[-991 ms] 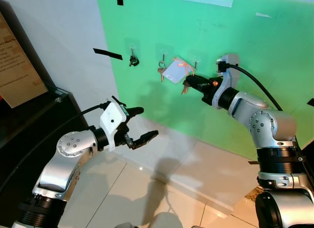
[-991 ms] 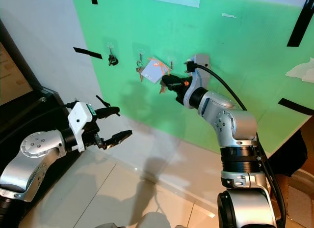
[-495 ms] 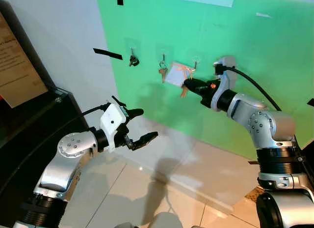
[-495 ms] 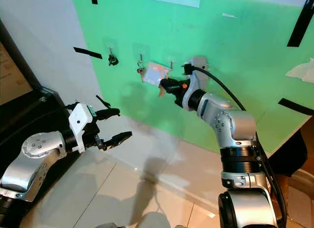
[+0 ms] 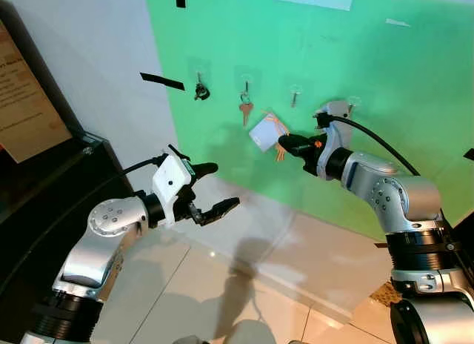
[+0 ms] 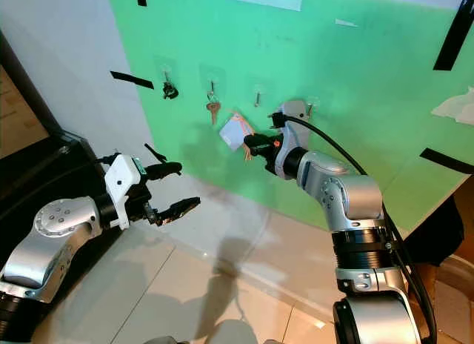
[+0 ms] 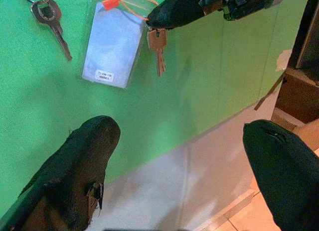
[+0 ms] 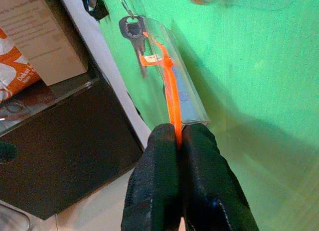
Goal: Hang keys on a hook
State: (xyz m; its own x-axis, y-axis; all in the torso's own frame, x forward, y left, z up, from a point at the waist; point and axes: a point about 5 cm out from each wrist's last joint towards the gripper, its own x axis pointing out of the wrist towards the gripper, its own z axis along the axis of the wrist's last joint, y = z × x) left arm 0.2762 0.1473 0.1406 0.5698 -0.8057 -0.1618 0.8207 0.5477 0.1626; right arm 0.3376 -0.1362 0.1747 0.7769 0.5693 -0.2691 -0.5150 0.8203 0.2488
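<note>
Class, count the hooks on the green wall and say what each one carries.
4, in a row. First hook carries a dark fob, second hook a key, third hook and fourth hook carry nothing. Others may be hidden.

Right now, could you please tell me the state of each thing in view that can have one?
Right gripper: shut on the orange tie.
Tagged key: dangling from the gripper, not hooked.
Left gripper: open, holding nothing.
Silver key: hanging on its hook.
Third hook: bare.

No lettering can be read; print on the sign (image 5: 22, 92) and tag label (image 7: 103, 76) is too small.
</note>
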